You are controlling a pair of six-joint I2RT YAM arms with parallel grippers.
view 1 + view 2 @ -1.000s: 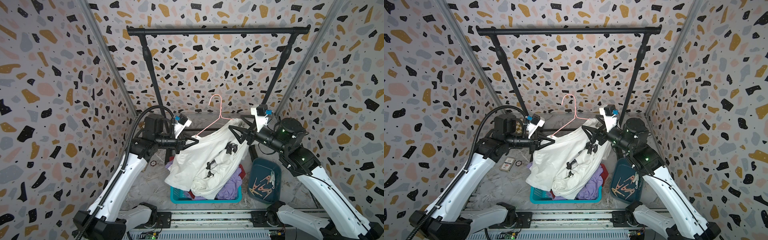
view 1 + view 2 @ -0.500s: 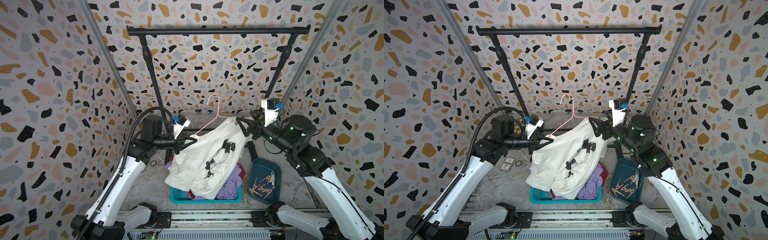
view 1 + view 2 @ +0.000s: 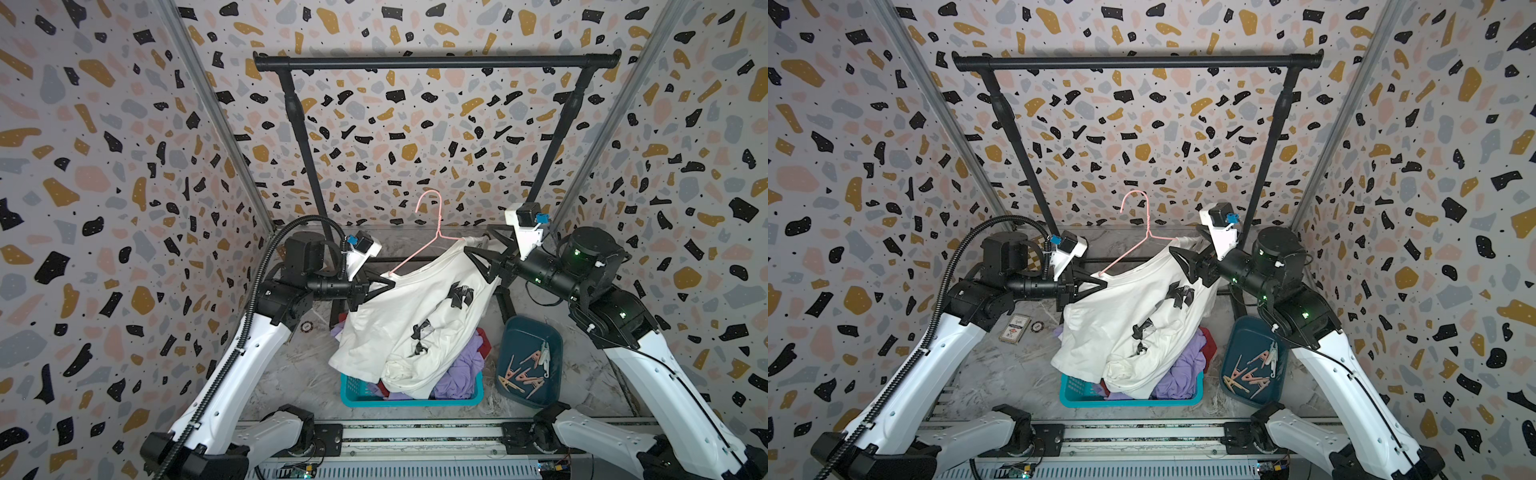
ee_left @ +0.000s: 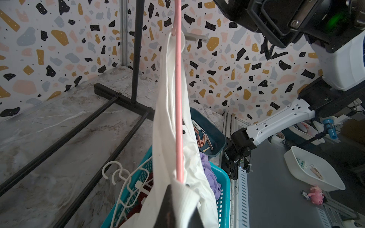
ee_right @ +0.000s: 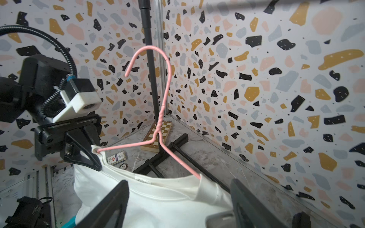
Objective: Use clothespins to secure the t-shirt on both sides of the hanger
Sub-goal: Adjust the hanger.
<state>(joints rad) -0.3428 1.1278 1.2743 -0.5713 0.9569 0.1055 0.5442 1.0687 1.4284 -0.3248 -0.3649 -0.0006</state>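
The clothespins (image 3: 525, 370) are seen lying loose in a dark teal tray (image 3: 548, 340) on the worktop (image 3: 307, 374), near the base of the right arm; none is seen clipped to anything. The white t-shirt (image 3: 407, 324) is draped over the pink hanger (image 3: 413, 256), which is held tilted in the air above a teal basket (image 3: 411, 401) of clothes, well below the black rail (image 3: 436, 62). The shirt's lower part is bunched on the basket. The left hand (image 3: 388, 282) is clenched on the t-shirt's shoulder where the hanger's end goes into the cloth. The right hand (image 3: 478, 241) is spread, its jaws set apart on either side of the opposite shoulder; whether the cloth is touched cannot be told. The dressing of the hanger is judged done, while the pinning of both sides is judged not yet begun: a pin has to be fetched for each shoulder. As for writing, a small label (image 5: 142, 180) is sewn inside the neck and a printed card box (image 5: 116, 157) lies on the worktop, but neither can be read; the black marks on the shirt form no legible letters.
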